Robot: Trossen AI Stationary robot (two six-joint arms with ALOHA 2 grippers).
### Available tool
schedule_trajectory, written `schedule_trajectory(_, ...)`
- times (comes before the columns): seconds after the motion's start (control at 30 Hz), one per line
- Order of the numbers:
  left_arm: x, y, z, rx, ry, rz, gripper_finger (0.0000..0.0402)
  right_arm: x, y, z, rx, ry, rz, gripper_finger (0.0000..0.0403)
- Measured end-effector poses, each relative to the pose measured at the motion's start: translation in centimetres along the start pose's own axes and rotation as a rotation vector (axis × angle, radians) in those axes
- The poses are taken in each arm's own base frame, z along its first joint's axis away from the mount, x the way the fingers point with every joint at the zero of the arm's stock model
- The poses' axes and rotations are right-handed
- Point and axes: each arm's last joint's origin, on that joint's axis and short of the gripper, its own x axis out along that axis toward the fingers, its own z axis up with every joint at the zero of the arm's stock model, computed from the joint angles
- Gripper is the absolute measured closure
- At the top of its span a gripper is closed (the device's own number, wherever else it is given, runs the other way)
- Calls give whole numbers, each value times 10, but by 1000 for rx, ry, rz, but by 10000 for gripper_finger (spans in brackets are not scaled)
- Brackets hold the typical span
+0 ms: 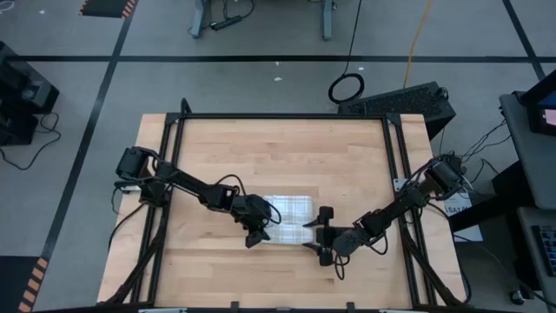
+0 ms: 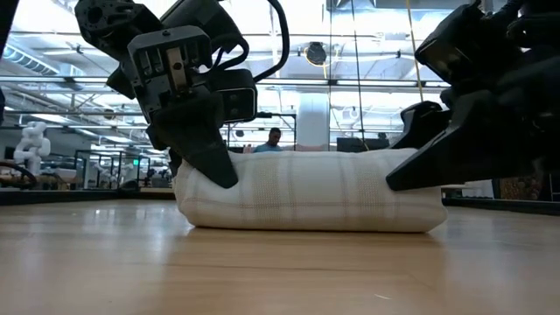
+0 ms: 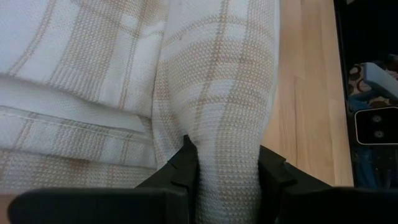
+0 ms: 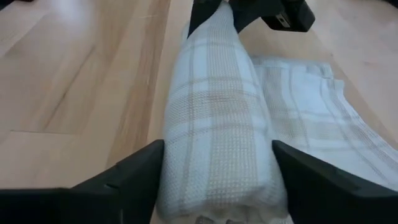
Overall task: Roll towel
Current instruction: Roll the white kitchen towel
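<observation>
The towel, white with a tan plaid grid, lies mid-table with its near part rolled into a thick roll (image 2: 306,192) and its far part flat (image 1: 291,207) on the wood. My left gripper (image 1: 258,228) is shut on the roll's left end. My right gripper (image 1: 323,235) stands open at the roll's right end (image 4: 214,124), one finger on each side of it. The flat part (image 4: 311,112) spreads out beside the roll. My left gripper pinches the roll's left end (image 3: 224,143) between its two fingers, which slant down from the table's left and point along the roll. The cloth is squeezed narrow between the fingertips (image 3: 183,165). The roll rests on the table. My right gripper's fingers (image 4: 140,171) flank the roll's right end; whether they touch it I cannot tell.
Bare wooden table top (image 1: 261,148) lies on all sides of the towel, bounded by black frame rails (image 1: 395,156). A keyboard (image 1: 404,100) sits off to the right of the table. A person (image 2: 274,138) shows far off in the room behind.
</observation>
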Motion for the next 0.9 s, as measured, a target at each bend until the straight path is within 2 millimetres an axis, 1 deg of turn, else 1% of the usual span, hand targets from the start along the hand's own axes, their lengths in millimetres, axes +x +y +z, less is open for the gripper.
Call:
schedule_trajectory(0.13, 0, 0, 0, 1, -2, 2, 307, 0, 0, 0, 8, 2, 0, 141)
schedule_trajectory(0.27, 0, 0, 1, 11, -27, 15, 287, 0, 0, 0, 15, 7, 18, 161)
schedule_trajectory(0.4, 1, -2, 4, 36, -62, 1, 253, 0, 0, -1, 45, 22, 21, 178)
schedule_trajectory(0.53, -5, -5, 6, 53, -72, -5, 208, 0, 0, -2, 57, 32, 34, 192)
schedule_trajectory(0.63, -14, -10, 8, 75, -85, -14, 177, 0, 0, -2, 78, 37, 34, 201)
schedule_trajectory(0.73, -25, -16, 11, 114, -95, -20, 156, 0, 0, -3, 83, 39, 36, 207)
schedule_trajectory(0.9, -44, -28, 16, 217, -163, -18, 144, 1, -1, -4, 112, 55, 29, 214)
